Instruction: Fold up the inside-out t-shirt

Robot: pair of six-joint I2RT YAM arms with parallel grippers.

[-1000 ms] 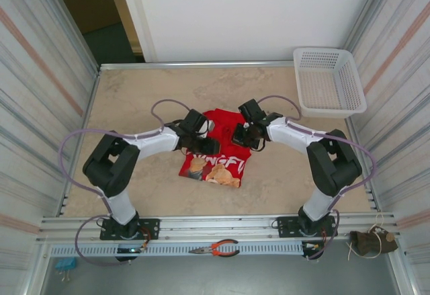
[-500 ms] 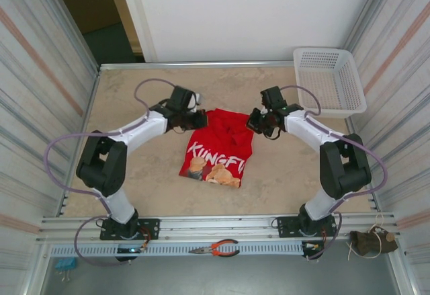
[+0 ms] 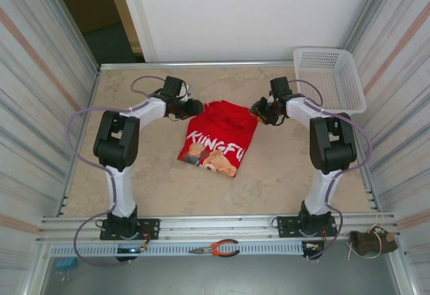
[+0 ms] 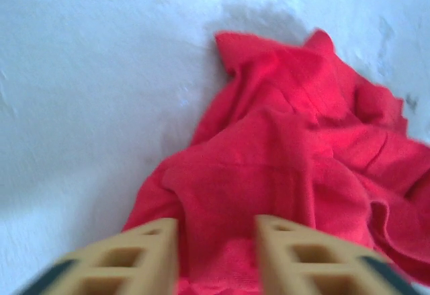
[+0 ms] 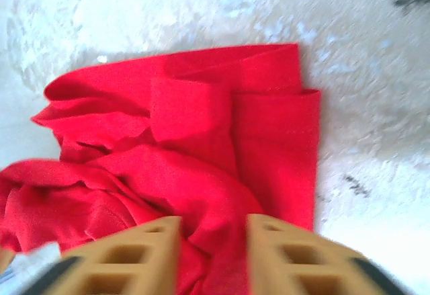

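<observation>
Lying near the middle of the table [image 3: 134, 174], the red t-shirt [image 3: 216, 140] forms a rough, narrow bundle, printed side up, its far edge rumpled in loose layers. The left claw [image 3: 193, 108] and the right claw [image 3: 261, 112] sit low at the shirt's two far corners. Each has its jaws standing apart, with cloth under the gap but nothing pinched. By the look of it, a first fold or two is done, though the far end wants smoothing and at least one tidy fold is left.
</observation>
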